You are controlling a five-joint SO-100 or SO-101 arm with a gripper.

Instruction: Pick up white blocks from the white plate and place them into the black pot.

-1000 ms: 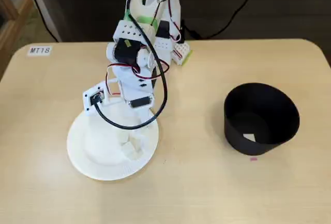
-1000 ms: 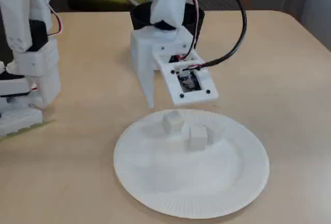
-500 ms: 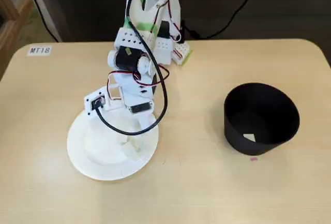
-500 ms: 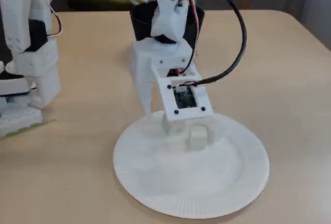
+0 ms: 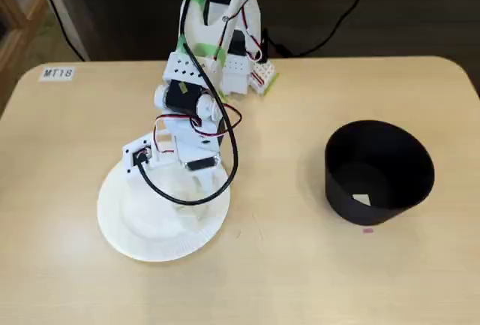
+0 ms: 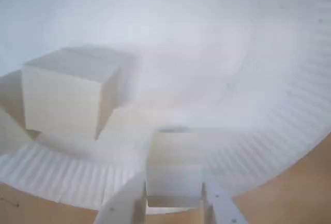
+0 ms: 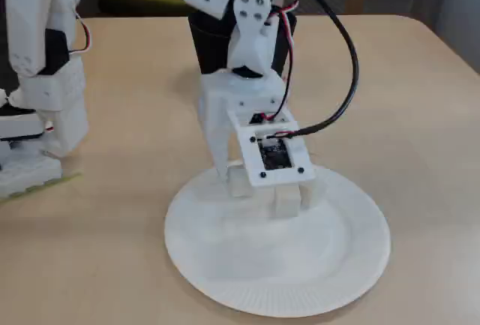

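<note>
Change: the gripper [image 7: 251,186] has come down from above onto the white plate [image 7: 300,287].
Fingers: narrow, either side of one white block [image 6: 173,175]; a firm hold cannot be told.
Other blocks: another block [image 6: 67,92] sits just left in the wrist view.
Black pot [image 5: 379,171]: far right, one white piece inside.
Meaning: a pick-up looks close.

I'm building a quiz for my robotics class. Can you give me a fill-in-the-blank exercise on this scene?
1. The tool is lowered over the white ____.
2. The black pot stands on the ____, apart from the plate.
3. In the wrist view, the white blocks are shaped like ____.

Missing words: plate; table; cubes
</note>
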